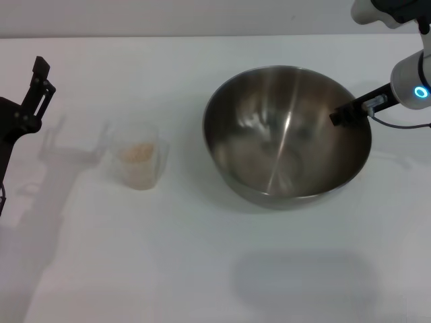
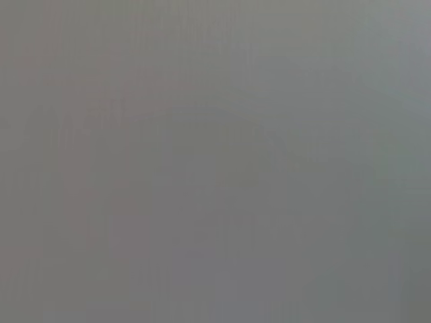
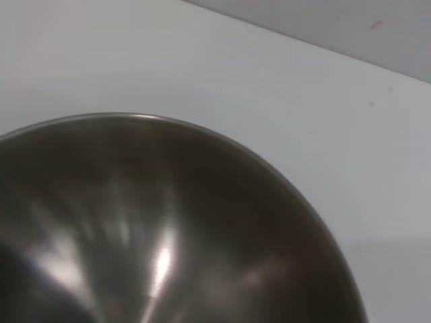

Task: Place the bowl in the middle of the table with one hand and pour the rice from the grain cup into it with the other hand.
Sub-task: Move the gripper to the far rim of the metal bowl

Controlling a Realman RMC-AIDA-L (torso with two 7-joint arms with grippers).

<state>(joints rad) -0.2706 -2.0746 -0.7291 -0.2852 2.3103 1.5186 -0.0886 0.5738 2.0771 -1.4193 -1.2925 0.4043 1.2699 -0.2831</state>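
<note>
At the far left edge of the head view the left tool (image 1: 37,84) hangs above the surface (image 1: 202,269), well apart from everything; its fingers are spread wide, and its own wrist view shows only blank grey. Next comes the cup (image 1: 139,160), upright on the surface to the left of the middle, with a small heap of rice (image 1: 137,152) inside. It looks light, thin-walled and easy to tip or crush, so a gentle hold across its sides would suit. Right of centre sits the bowl (image 1: 287,134), wide, stiff and probably slippery; its thin rim is the likely place to pinch. The right tool (image 1: 350,111) is at the bowl's right rim, but whether it pinches the rim cannot be told.
</note>
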